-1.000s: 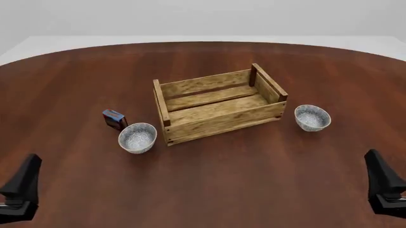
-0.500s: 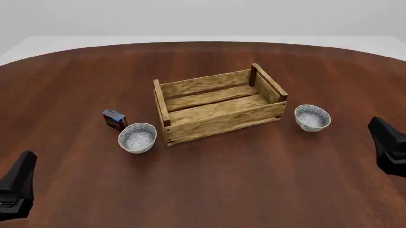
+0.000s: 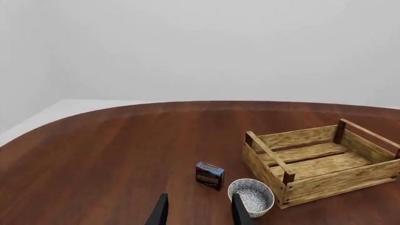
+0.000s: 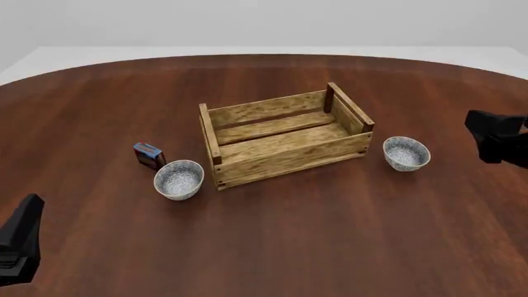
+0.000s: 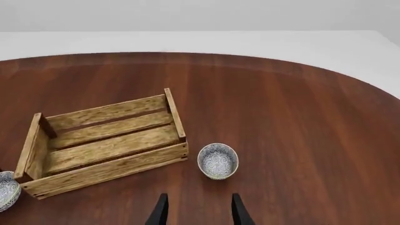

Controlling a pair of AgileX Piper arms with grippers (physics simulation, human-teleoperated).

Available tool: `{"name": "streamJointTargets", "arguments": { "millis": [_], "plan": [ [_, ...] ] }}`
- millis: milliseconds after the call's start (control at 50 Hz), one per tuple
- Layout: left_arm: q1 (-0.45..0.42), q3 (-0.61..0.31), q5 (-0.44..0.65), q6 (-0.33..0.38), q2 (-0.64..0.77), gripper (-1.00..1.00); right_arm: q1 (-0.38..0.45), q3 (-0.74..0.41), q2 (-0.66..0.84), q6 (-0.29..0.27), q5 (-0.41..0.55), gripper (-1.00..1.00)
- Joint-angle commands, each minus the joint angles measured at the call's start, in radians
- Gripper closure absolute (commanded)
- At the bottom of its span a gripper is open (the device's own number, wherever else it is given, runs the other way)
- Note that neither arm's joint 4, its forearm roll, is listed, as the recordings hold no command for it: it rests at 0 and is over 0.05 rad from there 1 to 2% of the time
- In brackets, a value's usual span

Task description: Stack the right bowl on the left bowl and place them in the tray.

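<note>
The right bowl [image 4: 406,153], white with blue-grey speckles, stands on the table just right of the tray [image 4: 289,158], a slatted wooden crate. The left bowl [image 4: 178,179], of the same look, stands at the tray's front left corner. My right gripper [image 4: 495,136] is open and empty, off to the right of the right bowl. In the right wrist view its fingers [image 5: 161,211] are apart, with the right bowl [image 5: 218,161] ahead and the tray [image 5: 106,171] beside it. My left gripper [image 4: 18,242] is open and empty at the near left. In the left wrist view the left bowl [image 3: 251,197] lies just beyond its fingertips [image 3: 240,212].
A small blue-and-red box [image 4: 149,155] stands just behind and left of the left bowl; it also shows in the left wrist view [image 3: 209,175]. The tray [image 3: 331,176] has nothing in it. The round brown table [image 4: 272,247] ends at a white floor beyond.
My right gripper has moved forward from the near right corner to a spot right of the right bowl. My left gripper has sunk slightly toward the near left corner. Bowls, tray and box have not moved.
</note>
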Motion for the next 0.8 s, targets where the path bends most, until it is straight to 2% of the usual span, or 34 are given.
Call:
{"name": "streamJointTargets", "arguments": {
  "millis": [20, 40, 60, 160, 460, 800],
  "plan": [
    [0.003, 0.002, 0.003, 0.002, 0.000, -1.00, -0.004, -0.086, 0.158, 0.043, 0.020, -1.00],
    [0.004, 0.001, 0.003, 0.003, 0.000, -1.00, -0.019, -0.089, 0.168, 0.046, 0.017, -1.00],
    [0.003, 0.001, 0.003, 0.003, 0.000, -1.00, -0.015, -0.099, 0.174, 0.024, 0.014, -1.00],
    [-0.004, 0.005, 0.000, 0.002, 0.000, -1.00, -0.019, -0.135, 0.253, 0.018, 0.016, -1.00],
    [-0.018, 0.010, -0.002, -0.008, 0.000, -1.00, -0.042, -0.269, 0.455, 0.019, 0.023, -1.00],
    [-0.017, 0.026, -0.011, -0.013, 0.000, -1.00, -0.091, -0.366, 0.641, 0.014, -0.004, -1.00]
  ]
}}
